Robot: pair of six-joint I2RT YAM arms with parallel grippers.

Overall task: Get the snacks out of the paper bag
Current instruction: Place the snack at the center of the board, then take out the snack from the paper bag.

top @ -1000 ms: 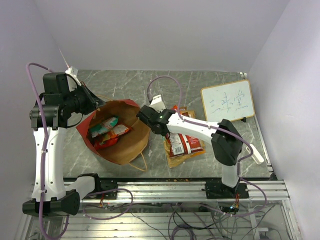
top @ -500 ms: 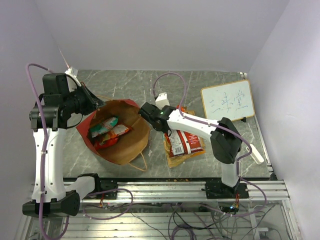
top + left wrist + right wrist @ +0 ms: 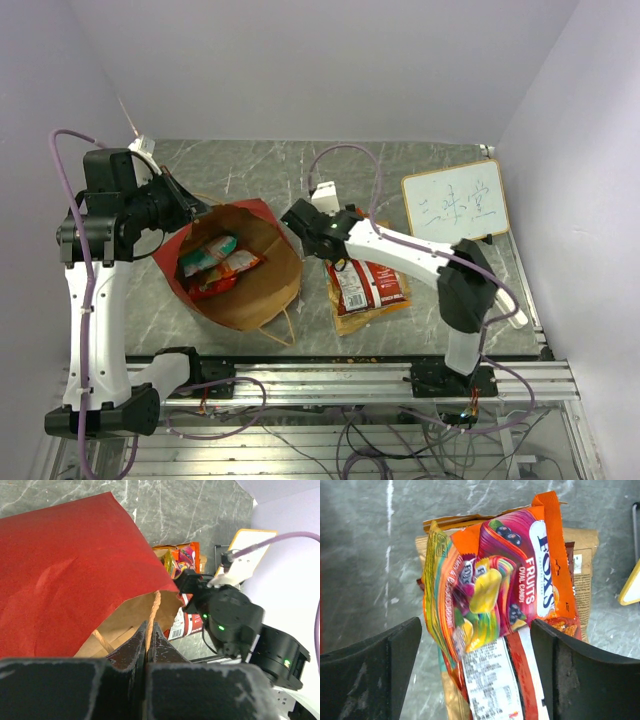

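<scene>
Nearest on the marble surface (image 3: pixel 420 330), a loose twine loop (image 3: pixel 278 325) trails from the paper bag (image 3: pixel 250 290). The bag lies on its side with its mouth gaping, left of centre. Inside, against the brown lining, at least a teal packet (image 3: pixel 208 250) and red-orange ones (image 3: pixel 225 268) remain to be taken out.

Just right of the bag sits the pile of removed snacks: a brown packet (image 3: pixel 350 320) at the bottom, a red one (image 3: pixel 368 285) over it, and the Fox's Fruits candy packet (image 3: pixel 505 580) on its far end. The right jaws stand wide apart on either side of that candy packet without touching it, so it looks released.

At the bag's far-left rim, the left jaws are clamped on the other twine handle (image 3: pixel 152 612), holding the mouth up. A whiteboard (image 3: pixel 455 208) stands far right.

To do this well, the right arm should rise straight off the pile before swinging left, so a finger does not drag the candy packet. It should then enter through the mouth's middle while the left grip stays taut.
</scene>
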